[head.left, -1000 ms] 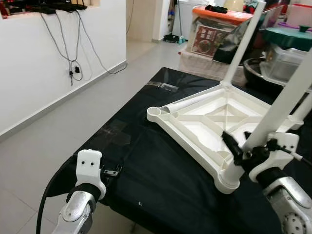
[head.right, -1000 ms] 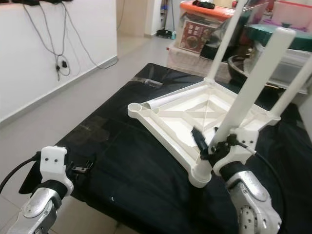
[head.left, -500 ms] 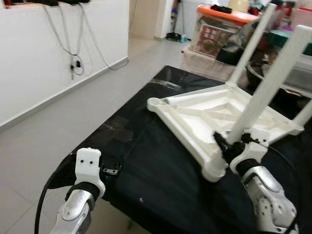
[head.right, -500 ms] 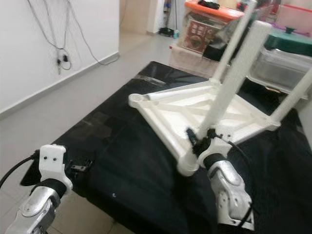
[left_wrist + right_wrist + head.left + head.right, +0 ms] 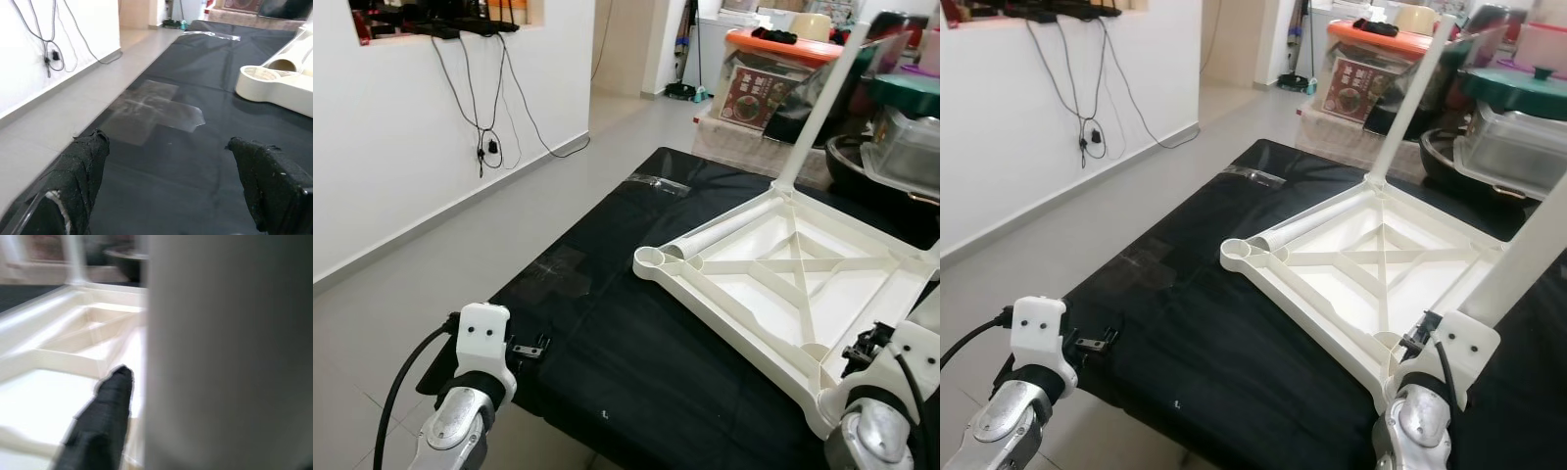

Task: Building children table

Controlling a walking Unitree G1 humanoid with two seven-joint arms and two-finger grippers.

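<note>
Desk (image 5: 607, 323): covered in black cloth, carrying the work; patches of clear tape (image 5: 151, 110) lie on the cloth, presumably to hold it flat.
Table top (image 5: 1351, 284): white plastic, lying upside down on the desk so its ribbed underside and corner sockets face up for fitting legs.
Far leg (image 5: 813, 108): standing upright in the far corner socket, judged already seated.
Near leg (image 5: 1528, 259): rising from the near right corner beside the right tool, apparently being seated in its socket.
Loose leg (image 5: 720, 233): lying along the left edge of the table top, next to the empty corner socket (image 5: 649, 258) (likely the next to be fitted).
Right tool (image 5: 110, 416): one black finger lies close against the near leg; whether it is clenched on it cannot be told.
Left tool (image 5: 166, 181): fingers spread apart, holding nothing, hovering over the desk's near left edge, well clear of the table top.
Writing: a printed box (image 5: 759, 93) behind shows lettering too small to read.
</note>
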